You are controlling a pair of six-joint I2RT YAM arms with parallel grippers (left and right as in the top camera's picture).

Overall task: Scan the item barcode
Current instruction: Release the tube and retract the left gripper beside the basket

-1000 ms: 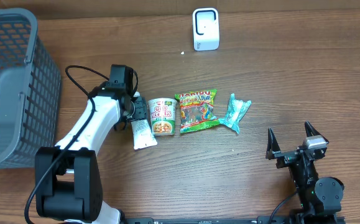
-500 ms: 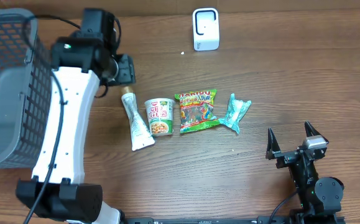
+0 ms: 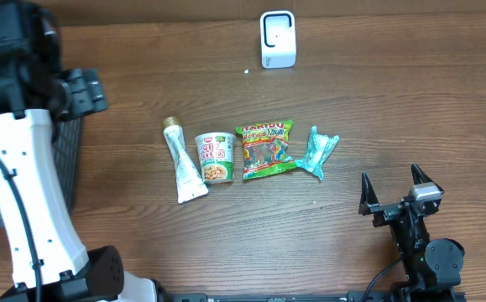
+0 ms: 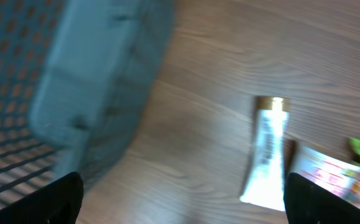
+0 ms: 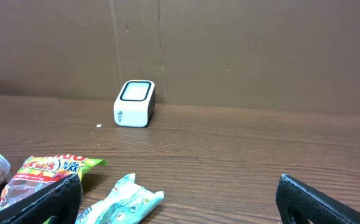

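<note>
clear the grey mesh plastic basket [image 4: 92,74] far left; leave the right gripper [image 3: 390,176] open near right; move the open, empty left gripper [image 4: 183,186] away from the white gold-capped tube [image 3: 184,164] mid-table; turn its barcode toward the far white box scanner [image 3: 277,39].

The white-and-black left arm [image 3: 24,168] rears up at the far left, its black left gripper [image 3: 86,88] spread wide, empty. The black right gripper [image 3: 391,189] sits low, near right, equally agape.
</note>
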